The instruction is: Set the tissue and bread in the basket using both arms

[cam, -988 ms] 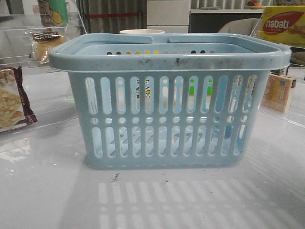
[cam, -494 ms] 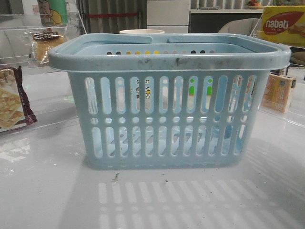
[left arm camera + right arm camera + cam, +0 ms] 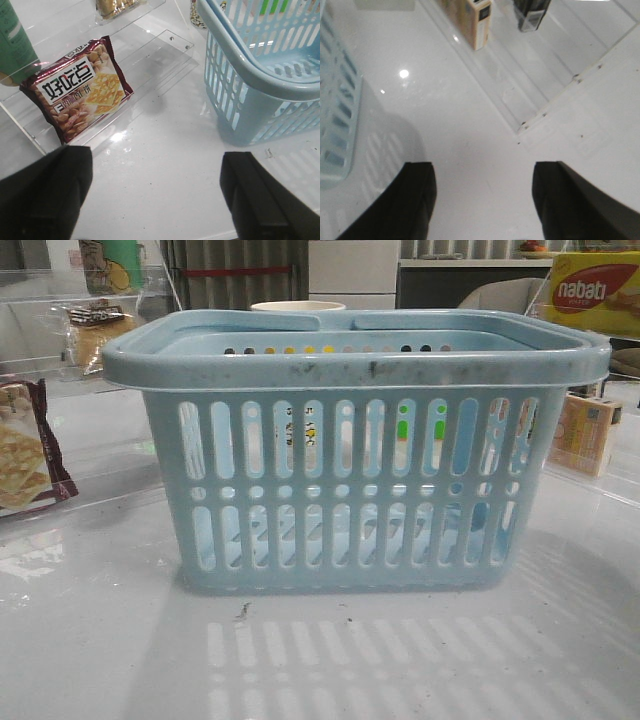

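The light-blue basket (image 3: 350, 470) stands in the middle of the table; its inside looks empty through the slots. It also shows in the left wrist view (image 3: 250, 80) and the right wrist view (image 3: 335, 100). The bread (image 3: 95, 330), golden in clear wrap, lies on a clear shelf at the far left, partly cut off in the left wrist view (image 3: 115, 7). A small dark pack, the tissue (image 3: 531, 12), stands on the right-hand clear shelf. My left gripper (image 3: 155, 195) is open and empty over bare table left of the basket. My right gripper (image 3: 482, 200) is open and empty right of the basket.
A maroon-edged cracker packet (image 3: 80, 90) leans on the left clear shelf beside a green bottle (image 3: 15, 45). A tan carton (image 3: 470, 20) stands next to the tissue, also in the front view (image 3: 585, 430). A yellow wafer box (image 3: 595, 290) sits far right.
A dark shape seen through the basket's lower right slots one second ago still shows. Nothing has moved.
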Motion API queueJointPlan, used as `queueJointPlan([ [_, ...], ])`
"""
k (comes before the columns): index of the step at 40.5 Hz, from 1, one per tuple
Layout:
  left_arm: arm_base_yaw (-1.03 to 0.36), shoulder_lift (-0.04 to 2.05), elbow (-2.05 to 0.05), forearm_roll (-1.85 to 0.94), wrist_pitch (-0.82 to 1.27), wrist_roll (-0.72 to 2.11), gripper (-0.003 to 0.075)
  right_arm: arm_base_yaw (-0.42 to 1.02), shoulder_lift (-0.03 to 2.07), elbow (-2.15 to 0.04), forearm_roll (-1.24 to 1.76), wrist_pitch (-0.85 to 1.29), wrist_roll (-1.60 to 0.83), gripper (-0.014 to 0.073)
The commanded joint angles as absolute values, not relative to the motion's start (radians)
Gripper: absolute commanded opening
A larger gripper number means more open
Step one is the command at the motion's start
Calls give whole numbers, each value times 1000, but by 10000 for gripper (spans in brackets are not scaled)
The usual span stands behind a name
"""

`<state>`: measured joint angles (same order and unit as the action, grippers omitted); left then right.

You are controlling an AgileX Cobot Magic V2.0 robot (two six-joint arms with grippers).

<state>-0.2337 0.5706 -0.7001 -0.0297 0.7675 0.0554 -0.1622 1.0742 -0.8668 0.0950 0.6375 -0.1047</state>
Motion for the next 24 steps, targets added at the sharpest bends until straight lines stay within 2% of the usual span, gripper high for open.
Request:
queueJointPlan([
  [1, -242, 578, -728, -40, 695, 59, 580, -202, 1149, -977, 86, 570, -102, 529],
  [24, -242, 578, -728, -40, 695, 59, 580, -228, 1632, -1360, 26, 554, -111, 529],
])
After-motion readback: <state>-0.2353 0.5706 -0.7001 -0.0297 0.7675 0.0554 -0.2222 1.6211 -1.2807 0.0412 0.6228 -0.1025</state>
